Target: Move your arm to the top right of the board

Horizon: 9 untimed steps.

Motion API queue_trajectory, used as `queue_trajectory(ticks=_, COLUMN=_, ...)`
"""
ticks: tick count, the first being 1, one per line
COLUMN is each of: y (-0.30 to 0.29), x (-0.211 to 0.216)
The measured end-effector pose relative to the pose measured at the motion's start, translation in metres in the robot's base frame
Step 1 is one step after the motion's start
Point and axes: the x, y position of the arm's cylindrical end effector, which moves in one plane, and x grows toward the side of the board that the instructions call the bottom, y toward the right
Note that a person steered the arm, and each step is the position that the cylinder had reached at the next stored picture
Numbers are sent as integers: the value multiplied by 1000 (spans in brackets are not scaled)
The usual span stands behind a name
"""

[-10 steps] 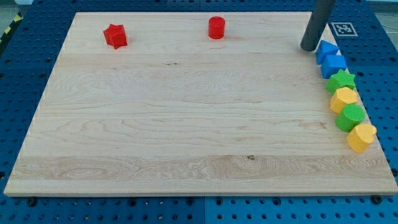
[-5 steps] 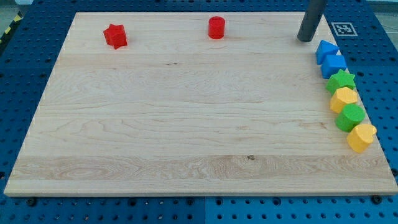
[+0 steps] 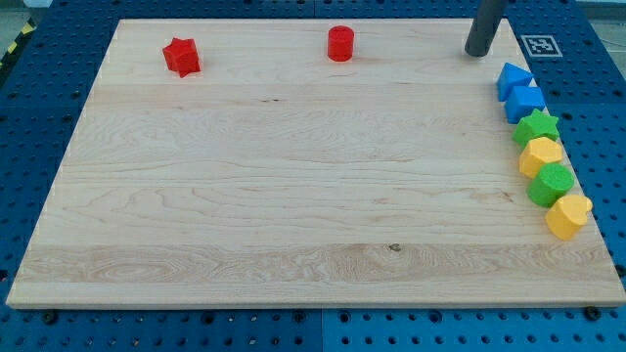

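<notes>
My tip point(image 3: 477, 52) stands on the wooden board point(image 3: 293, 176) near its top right corner, above and a little left of the column of blocks, touching none. That column runs down the board's right edge: a blue block point(image 3: 513, 78), a second blue block point(image 3: 526, 102), a green star point(image 3: 537, 126), a yellow block point(image 3: 540, 154), a green cylinder point(image 3: 552, 183) and a yellow block point(image 3: 568, 214). A red star point(image 3: 181, 56) lies at the top left and a red cylinder point(image 3: 339, 43) at the top middle.
A black-and-white marker tag point(image 3: 538, 45) sits off the board's top right corner. Blue perforated table point(image 3: 606, 117) surrounds the board.
My tip has moved up and slightly left toward the board's top edge, away from the top blue block. No block has moved.
</notes>
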Motion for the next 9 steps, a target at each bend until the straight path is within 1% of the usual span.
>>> queue_trajectory(ticks=5, y=0, x=-10)
queue_trajectory(ticks=9, y=0, x=-27)
